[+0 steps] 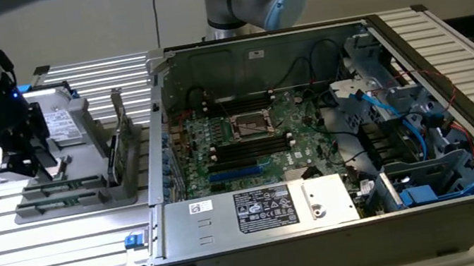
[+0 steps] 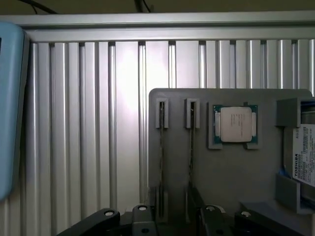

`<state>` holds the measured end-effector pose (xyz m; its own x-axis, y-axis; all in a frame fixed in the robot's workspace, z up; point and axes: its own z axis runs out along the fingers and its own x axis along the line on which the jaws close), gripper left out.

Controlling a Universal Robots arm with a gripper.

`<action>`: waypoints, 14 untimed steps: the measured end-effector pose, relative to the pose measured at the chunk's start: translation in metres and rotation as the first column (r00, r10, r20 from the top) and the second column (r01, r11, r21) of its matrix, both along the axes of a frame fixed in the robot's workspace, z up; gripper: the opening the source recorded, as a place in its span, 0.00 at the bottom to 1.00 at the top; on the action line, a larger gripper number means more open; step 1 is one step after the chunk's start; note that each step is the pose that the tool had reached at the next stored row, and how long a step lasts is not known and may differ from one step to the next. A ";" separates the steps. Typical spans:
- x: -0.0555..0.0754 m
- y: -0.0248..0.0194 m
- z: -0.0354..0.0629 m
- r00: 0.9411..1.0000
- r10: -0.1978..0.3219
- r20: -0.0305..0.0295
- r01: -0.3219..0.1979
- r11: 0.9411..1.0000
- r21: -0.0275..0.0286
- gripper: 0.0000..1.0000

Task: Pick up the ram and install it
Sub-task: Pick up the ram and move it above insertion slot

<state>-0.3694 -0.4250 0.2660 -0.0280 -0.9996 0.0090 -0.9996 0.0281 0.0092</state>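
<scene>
1. At the exterior view's left, the claw hangs low over a grey holder that stands on the slatted bench, just beside the open computer case.
2. Seen from the wrist, the claw has its fingers spread apart. Nothing is pinched between them as far as the pictures show.
3. The ram stands on edge in a narrow slot of the holder, seen as a thin line. A second stick stands in the slot just beside it, and the claw is lined up over this pair. Which of the two it is set on I cannot tell.
4. Other parts share the holder: a square silver processor near the sticks, a hard drive beyond it, and a taller expansion card upright at the side nearest the case.
5. Inside the case lies the motherboard, and its long black memory slots look bare, with no stick seated in them.
6. Judged from this, the task is at its very start. The approach to the holder is made, but the ram is not yet gripped or lifted. Carrying it across to the case and pressing it into a slot are all left to do.
</scene>
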 end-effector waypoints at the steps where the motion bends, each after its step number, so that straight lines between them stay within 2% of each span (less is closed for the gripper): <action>1: 0.000 -0.0001 -0.0018 1.000 0.000 0.000 0.000 1.000 0.000 0.39; 9: 0.000 -0.0013 -0.0144 1.000 -0.005 0.009 0.005 1.000 -0.001 0.39; 12: 0.000 -0.0025 -0.0180 1.000 -0.007 0.012 0.007 1.000 -0.003 0.39; 14: 0.000 -0.0035 -0.0200 1.000 -0.008 0.012 0.008 1.000 -0.007 0.39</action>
<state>-0.3693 -0.4285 0.2460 -0.0360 -0.9992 0.0155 -0.9993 0.0359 -0.0034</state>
